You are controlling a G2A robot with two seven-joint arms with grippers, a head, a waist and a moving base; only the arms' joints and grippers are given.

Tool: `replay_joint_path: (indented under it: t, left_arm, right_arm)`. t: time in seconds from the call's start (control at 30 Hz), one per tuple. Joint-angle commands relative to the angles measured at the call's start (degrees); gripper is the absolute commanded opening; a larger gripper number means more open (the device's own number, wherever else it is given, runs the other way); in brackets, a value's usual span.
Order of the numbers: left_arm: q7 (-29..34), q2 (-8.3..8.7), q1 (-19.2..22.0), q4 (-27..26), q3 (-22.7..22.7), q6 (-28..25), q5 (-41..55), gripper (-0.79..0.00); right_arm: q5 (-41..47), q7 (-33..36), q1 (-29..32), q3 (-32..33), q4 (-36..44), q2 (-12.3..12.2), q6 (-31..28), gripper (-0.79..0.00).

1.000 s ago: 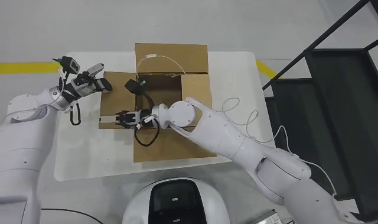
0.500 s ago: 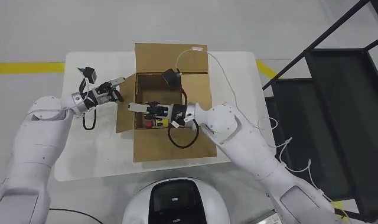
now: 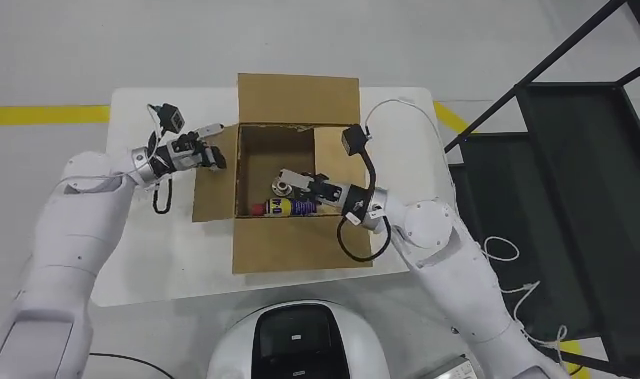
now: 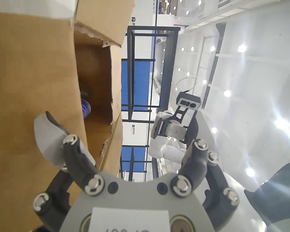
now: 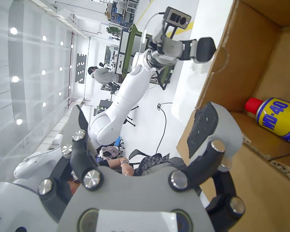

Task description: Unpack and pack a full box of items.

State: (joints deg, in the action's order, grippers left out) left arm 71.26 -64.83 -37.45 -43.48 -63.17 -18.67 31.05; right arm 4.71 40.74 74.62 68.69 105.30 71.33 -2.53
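- Box (image 3: 298,99): a cardboard carton stands in the middle of the desk (image 3: 150,249) with three flaps folded outward, the right one still folded in over part of the opening, and its inside open to view.
- Spray can (image 3: 290,208): a blue and yellow can with a red cap lies on its side on the box floor, against the wall nearest the robot. The right wrist view shows it just beyond the hand (image 5: 278,119). A blue patch deep in the box in the left wrist view is probably the same can, though too little of it shows to be sure.
- Right hand (image 3: 285,182): it is held level above the box, higher than the can and not touching it. Its fingers are spread wide with nothing between them (image 5: 142,109).
- Left hand (image 3: 213,156): it sits at the outer edge of the left flap (image 3: 215,189). It is released, with one finger (image 4: 53,136) against the cardboard and the other well clear of it. It grips nothing.
- Step in hand: unpacking, judged from the open box and the can lying in it. The right hand points level, not down at the can.
- Next move: the right hand needs to move on to the right, to the flap that is still folded in. It then has to close firmly, since a smooth cylinder may roll or slip, and lift clear of the walls before setting the can on the desk.
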Motion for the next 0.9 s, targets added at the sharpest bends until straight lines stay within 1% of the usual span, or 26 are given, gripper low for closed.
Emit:
replay_joint_path:
  t: [0.0, 0.1, 0.17, 0.23, 0.33, 0.37, 0.4, 0.5, 0.63, 0.7, 0.73, 0.87]
  left_arm:
    - [0.7, 0.34, 1.0, -0.9, -1.6, 0.1, 1.5, 0.000]
    - [3.6, 0.62, 2.2, -3.2, -3.0, 1.8, 4.1, 0.000]
    - [3.4, 0.40, 2.9, -4.4, -2.5, 3.0, 4.2, 0.000]
    - [1.9, -0.18, 3.8, -5.3, -1.0, 4.0, 3.3, 0.000]
    - [0.4, -1.52, 4.7, -6.7, 2.4, 5.4, 3.3, 0.000]
    - [-0.3, -2.34, 5.0, -6.9, 4.3, 6.4, 3.6, 0.000]
    - [-0.7, -2.78, 5.2, -6.8, 5.3, 6.9, 3.9, 0.000]
    - [-4.8, -5.07, 6.3, -5.7, 10.3, 7.3, 2.9, 0.000]
    - [-9.6, -7.49, 7.2, -4.1, 14.8, 5.6, 1.4, 0.000]
    - [-12.0, -8.58, 7.6, -2.8, 16.3, 4.0, 1.1, 0.000]
    - [-12.8, -9.02, 7.8, -2.2, 16.7, 2.9, 1.1, 0.000]
    - [-12.8, -9.02, 7.8, -2.2, 16.7, 2.9, 1.1, 0.000]
  right_arm:
    - [-0.4, 0.5, 0.7, 0.5, 0.3, -0.2, 0.2, 0.000]
    - [-0.9, 1.1, 1.5, 1.3, 0.0, -0.5, 0.5, 0.000]
    - [-0.9, 1.3, 2.1, 2.1, -0.3, -0.7, 0.3, 0.000]
    - [-1.0, 1.4, 3.1, 3.3, -0.7, -1.0, 0.4, 0.000]
    - [1.0, 1.0, 5.1, 5.9, -0.9, -1.4, 1.2, 0.000]
    - [2.9, 0.6, 6.3, 7.4, -0.4, -1.5, 0.9, 0.000]
    - [3.6, 0.5, 7.0, 8.1, -0.2, -1.6, 0.7, 0.000]
    - [4.9, 0.2, 10.1, 11.0, 1.0, -2.0, 0.0, 0.000]
    - [5.6, -1.0, 12.4, 12.9, 1.8, -2.3, 0.1, 0.000]
    - [5.6, -1.0, 12.4, 12.9, 1.8, -2.3, 0.1, 0.000]
    - [5.6, -1.0, 12.4, 12.9, 1.8, -2.3, 0.1, 0.000]
    - [5.6, -1.0, 12.4, 12.9, 1.8, -2.3, 0.1, 0.000]
